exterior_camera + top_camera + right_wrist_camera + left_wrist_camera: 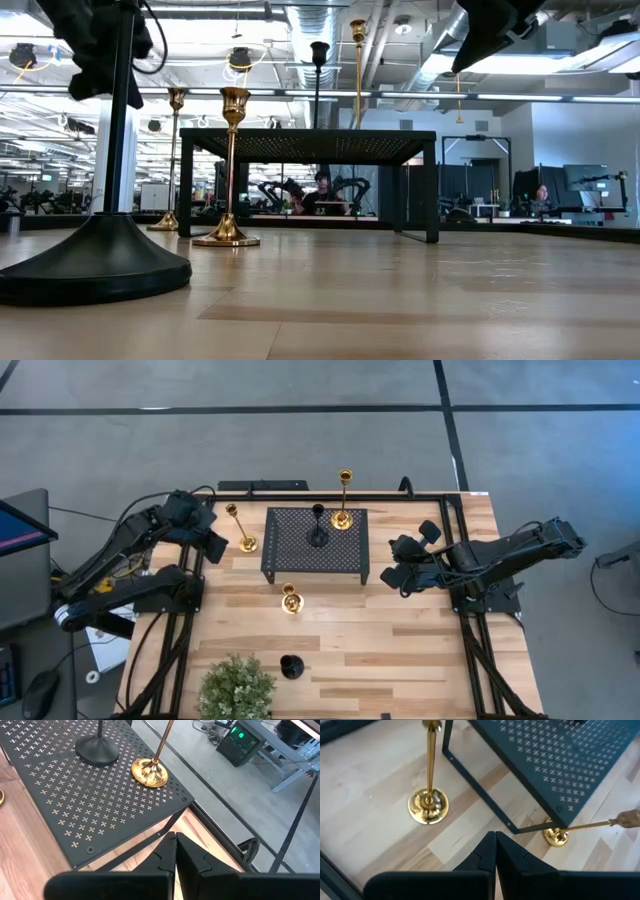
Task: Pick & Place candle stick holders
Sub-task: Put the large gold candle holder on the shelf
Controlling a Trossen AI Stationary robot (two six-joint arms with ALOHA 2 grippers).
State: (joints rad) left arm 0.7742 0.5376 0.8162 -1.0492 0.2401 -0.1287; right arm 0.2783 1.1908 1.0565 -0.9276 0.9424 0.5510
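A black perforated stand carries a tall gold holder and a black holder, each standing on its round base. A second tall gold holder stands on the table left of the stand. A short gold holder stands in front of it, and a second black holder stands near the front edge. My left gripper is shut and empty, above the table beside the left tall holder. My right gripper is shut and empty, off the stand's right end.
A green potted plant stands at the front left corner. Bare wood lies right of and in front of the stand. In the low view the near black holder stands large at the left, and people sit in the room behind the table.
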